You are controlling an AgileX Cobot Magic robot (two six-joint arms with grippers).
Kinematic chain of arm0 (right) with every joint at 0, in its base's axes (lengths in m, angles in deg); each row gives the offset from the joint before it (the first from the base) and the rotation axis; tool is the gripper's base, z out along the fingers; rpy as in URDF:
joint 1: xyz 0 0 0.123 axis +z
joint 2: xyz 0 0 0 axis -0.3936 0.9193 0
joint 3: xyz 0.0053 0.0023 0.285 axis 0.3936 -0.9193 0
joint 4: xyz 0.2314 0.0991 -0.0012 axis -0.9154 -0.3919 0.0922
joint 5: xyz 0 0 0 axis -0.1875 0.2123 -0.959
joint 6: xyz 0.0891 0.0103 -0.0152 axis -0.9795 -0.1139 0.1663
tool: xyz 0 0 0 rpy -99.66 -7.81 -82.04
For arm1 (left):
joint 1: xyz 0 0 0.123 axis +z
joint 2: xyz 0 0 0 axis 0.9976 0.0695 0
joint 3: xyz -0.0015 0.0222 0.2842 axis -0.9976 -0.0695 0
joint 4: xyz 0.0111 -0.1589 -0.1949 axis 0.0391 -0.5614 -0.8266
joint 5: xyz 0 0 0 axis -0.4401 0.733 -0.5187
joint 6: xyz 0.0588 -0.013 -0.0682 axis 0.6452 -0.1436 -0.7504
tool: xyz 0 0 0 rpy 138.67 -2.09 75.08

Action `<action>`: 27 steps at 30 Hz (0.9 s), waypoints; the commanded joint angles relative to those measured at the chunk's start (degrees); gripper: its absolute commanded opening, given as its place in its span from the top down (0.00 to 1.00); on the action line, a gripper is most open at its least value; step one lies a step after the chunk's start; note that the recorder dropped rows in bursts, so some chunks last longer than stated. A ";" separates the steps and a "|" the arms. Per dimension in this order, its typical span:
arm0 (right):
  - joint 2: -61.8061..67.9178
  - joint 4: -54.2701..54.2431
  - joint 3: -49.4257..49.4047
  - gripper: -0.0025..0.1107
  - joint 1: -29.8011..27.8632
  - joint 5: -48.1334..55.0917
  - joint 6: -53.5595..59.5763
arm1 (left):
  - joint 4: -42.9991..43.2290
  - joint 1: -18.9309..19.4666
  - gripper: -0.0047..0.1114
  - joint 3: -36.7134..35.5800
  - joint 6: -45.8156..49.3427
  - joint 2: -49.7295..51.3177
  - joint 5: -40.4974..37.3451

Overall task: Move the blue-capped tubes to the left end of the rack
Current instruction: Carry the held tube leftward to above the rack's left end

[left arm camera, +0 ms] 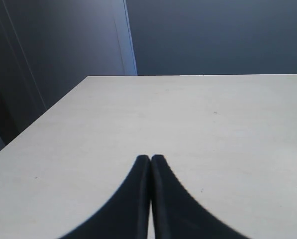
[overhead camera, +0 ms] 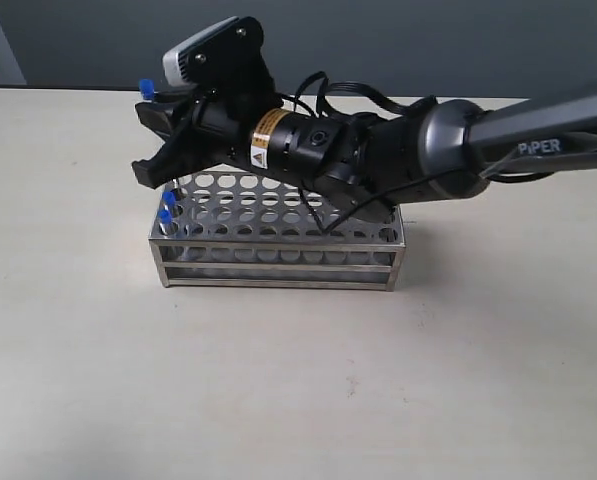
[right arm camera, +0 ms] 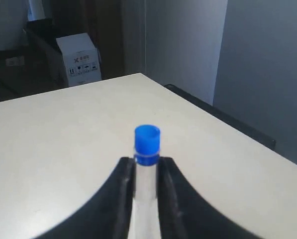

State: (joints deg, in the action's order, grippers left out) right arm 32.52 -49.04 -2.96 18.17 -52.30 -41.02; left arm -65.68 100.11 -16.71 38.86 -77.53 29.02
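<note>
The right gripper (right arm camera: 147, 167) is closed on a blue-capped tube (right arm camera: 147, 144). Its 2 black fingers (right arm camera: 122, 189) press against the clear body from either side, just below the cap, and the cap stands out past the fingertips. In the exterior view the right arm (overhead camera: 498, 140) reaches across from the right side of the scene, over the rack (overhead camera: 278, 262), to the rack's left end. The held tube's blue cap (overhead camera: 146, 88) points upward there, above the far-left corner of the rack. The gripper hides most of the tube below the cap, so I cannot tell whether its bottom has entered a hole. The rack sits on the pale table (overhead camera: 298, 390), its long side facing the near edge. 2 other blue-capped tubes (overhead camera: 167, 206) stand upright in holes at its left end, 1 just behind the other, close to the near-left corner. The left gripper (left arm camera: 150, 158) is fully closed with its fingers touching along their length. It holds nothing and sits over bare table surface. A white cardboard box (right arm camera: 78, 59) sits in the dim background beyond the table in the right wrist view.
</note>
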 commanded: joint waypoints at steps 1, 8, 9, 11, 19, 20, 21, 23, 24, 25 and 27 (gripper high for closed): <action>2.99 0.00 2.46 0.98 0.04 -0.96 -1.75 | 0.20 0.06 0.96 -0.29 -0.21 -0.21 0.67; 3.72 -0.11 2.46 0.98 0.04 -0.32 -1.85 | 0.20 0.06 0.96 -0.29 -0.21 -0.21 0.67; 3.72 -0.11 2.46 0.98 0.04 -0.06 -1.85 | 0.20 0.06 0.96 -0.29 -0.21 -0.21 0.67; 3.72 -0.11 2.46 0.98 0.04 1.11 -1.85 | 0.20 0.06 0.96 -0.29 -0.21 -0.21 0.67; 4.92 -0.11 2.46 0.98 0.04 3.74 -1.85 | 0.20 0.06 0.96 -0.29 -0.21 -0.21 0.67; 5.23 -0.11 2.46 0.98 0.04 3.74 -1.85 | 0.20 0.06 0.96 -0.29 -0.21 -0.21 0.67; 5.44 -0.11 2.46 0.98 0.04 3.64 -1.85 | 0.20 0.06 0.96 -0.29 -0.21 -0.21 0.67; 5.79 -0.11 2.46 0.98 0.04 3.62 -1.85 | 0.20 0.06 0.96 -0.29 -0.21 -0.21 0.67; 5.80 -0.11 2.46 0.98 0.04 3.74 -2.12 | 0.20 0.06 0.96 -0.29 -0.21 -0.21 0.67; 5.90 -0.11 2.46 0.98 0.04 3.74 -2.54 | 0.20 0.06 0.96 -0.29 -0.21 -0.21 0.67; 6.03 -0.11 2.46 0.98 0.04 3.97 -3.32 | 0.20 0.06 0.96 -0.29 -0.21 -0.21 0.67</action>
State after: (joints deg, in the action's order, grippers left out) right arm 38.41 -49.04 -0.91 18.17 -48.43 -43.42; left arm -65.68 100.11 -16.71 38.86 -77.53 29.02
